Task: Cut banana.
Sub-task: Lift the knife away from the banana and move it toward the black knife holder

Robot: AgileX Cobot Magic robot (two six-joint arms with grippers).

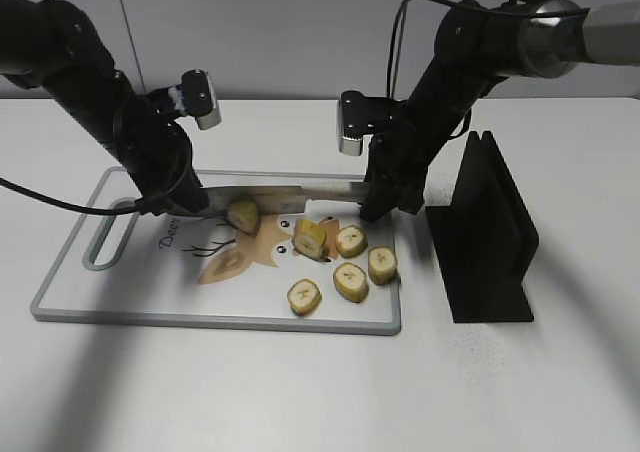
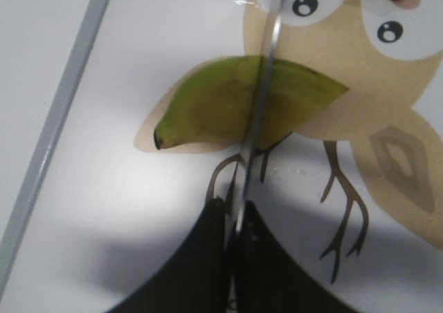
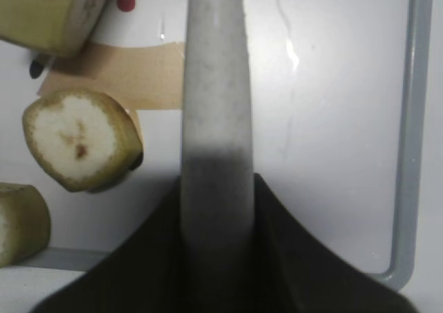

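Both hands clamp the knife (image 1: 290,190), left hand (image 1: 190,200) and right hand (image 1: 385,200); press squarely down through the banana (image 2: 242,105), blade level.

Lab bench, white table (image 1: 560,392), plain wall (image 1: 280,32)

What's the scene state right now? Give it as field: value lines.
board: cutting board with a deer print, on a white table
banana: end piece lying on the board, knife blade across its middle
knife: blade held at both ends
left gripper: shut on the blade's tip end
right gripper: shut on the knife handle
slices: four rounds and one short chunk right of the banana
stand: black knife holder beside the board
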